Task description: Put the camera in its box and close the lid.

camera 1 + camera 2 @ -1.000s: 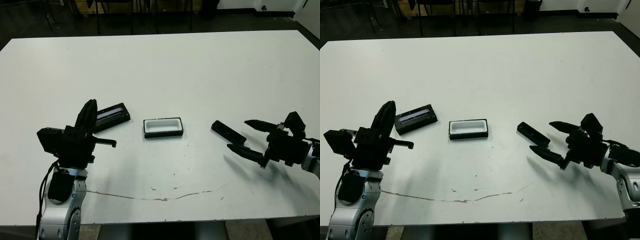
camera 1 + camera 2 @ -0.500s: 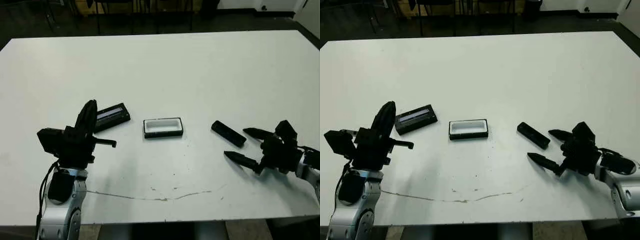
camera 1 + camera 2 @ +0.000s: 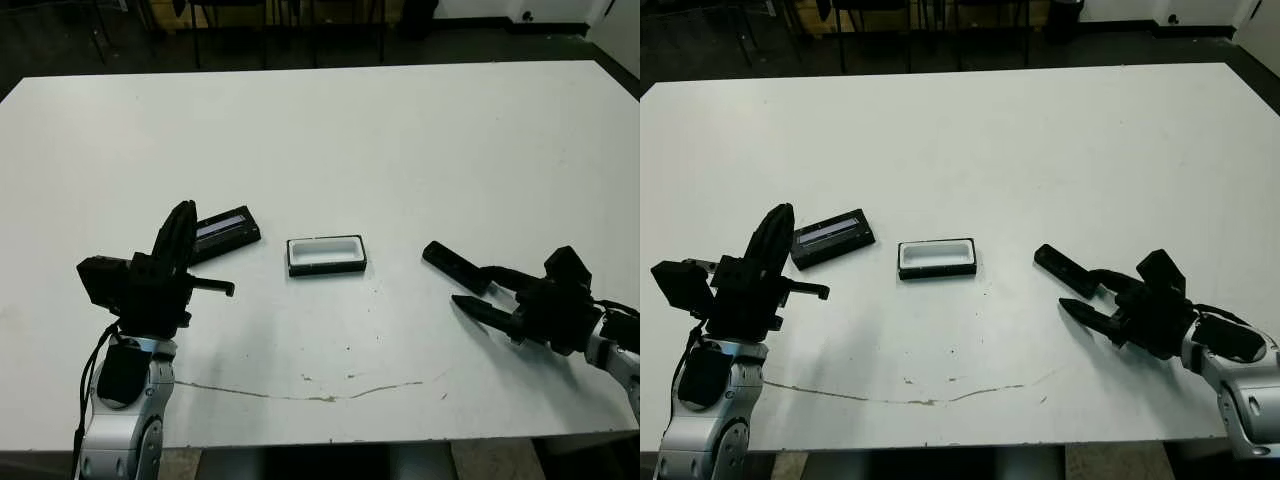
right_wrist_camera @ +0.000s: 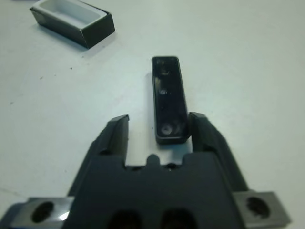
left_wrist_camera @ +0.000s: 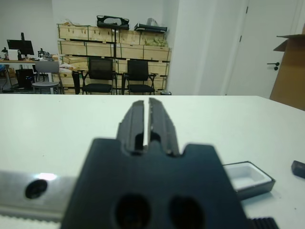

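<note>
One cracked white table [image 3: 400,140] (chairs [image 5: 114,76] beyond it).

The left gripper [image 5: 146,106], fingers nearly closed, hangs above the table [image 5: 71,124]; the box [image 5: 248,177] sits beside it

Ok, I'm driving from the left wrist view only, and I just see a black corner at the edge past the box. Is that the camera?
Observer: Yes. The camera lies flat on the table, to the right of the box.
Operator: Is the right gripper on it?
Observer: Not gripping. The right gripper is open, with its fingers on either side of the camera's near end.
Operator: And the lid? I can't find it.
Observer: The lid lies flat to the left of the box, just beyond the left gripper.
</note>
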{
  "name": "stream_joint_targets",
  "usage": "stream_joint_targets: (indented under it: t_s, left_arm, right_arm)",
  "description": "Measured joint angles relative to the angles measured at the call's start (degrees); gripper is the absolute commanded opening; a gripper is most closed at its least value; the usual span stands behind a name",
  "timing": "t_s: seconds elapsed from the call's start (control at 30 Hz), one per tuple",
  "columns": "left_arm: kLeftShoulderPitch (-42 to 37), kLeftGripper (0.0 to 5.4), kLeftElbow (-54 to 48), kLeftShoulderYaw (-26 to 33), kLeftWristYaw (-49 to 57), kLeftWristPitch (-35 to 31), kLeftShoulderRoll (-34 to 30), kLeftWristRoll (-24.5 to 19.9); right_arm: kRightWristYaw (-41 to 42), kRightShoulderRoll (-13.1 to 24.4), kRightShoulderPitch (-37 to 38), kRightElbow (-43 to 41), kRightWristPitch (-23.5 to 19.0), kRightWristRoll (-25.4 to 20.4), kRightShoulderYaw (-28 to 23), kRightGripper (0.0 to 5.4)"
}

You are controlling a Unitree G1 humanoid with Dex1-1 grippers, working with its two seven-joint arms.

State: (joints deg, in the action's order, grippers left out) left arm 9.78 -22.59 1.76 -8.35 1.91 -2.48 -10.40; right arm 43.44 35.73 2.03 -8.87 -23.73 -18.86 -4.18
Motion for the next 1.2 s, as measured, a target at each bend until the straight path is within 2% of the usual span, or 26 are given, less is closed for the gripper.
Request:
stream_joint_targets:
  t_s: [0.27,0.37,0.77,0.93,1.03,1.13,1.2]
  left_arm:
    - [0.0,0.00,0.1,0.0,0.0,0.0,0.0,0.0]
    - [0.0,0.00,0.0,0.0,0.0,0.0,0.0,0.0]
    - [-0.2,0.00,0.0,0.0,0.0,0.0,0.0,0.1]
    - [-0.2,0.00,0.0,-0.1,0.0,0.0,0.0,0.1]
    - [-0.2,0.00,0.0,-0.1,0.0,-0.1,0.0,0.2]
    - [-0.3,0.00,0.0,-0.2,0.0,-0.1,-0.1,0.2]
    - [-0.2,0.00,-0.1,-0.4,0.0,-0.1,-0.1,0.2]
  right_arm:
    - [-1.4,-0.2,0.1,1.1,-0.7,0.0,-0.1,0.70]
    - [-1.3,-0.2,0.1,0.4,-2.2,-0.6,-0.5,0.41]
    - [-0.7,-0.1,-0.3,0.3,-2.4,-0.3,-0.5,0.38]
    - [-0.7,-0.4,-0.4,-1.1,-2.5,-2.2,-1.7,0.38]
    - [1.4,-0.2,-3.0,0.2,-2.1,-4.1,-3.0,0.38]
    - [7.0,-0.4,-8.3,7.1,1.4,-7.0,-4.0,0.38]
    - [9.5,-0.4,-11.6,9.1,2.3,-7.9,-4.0,0.37]
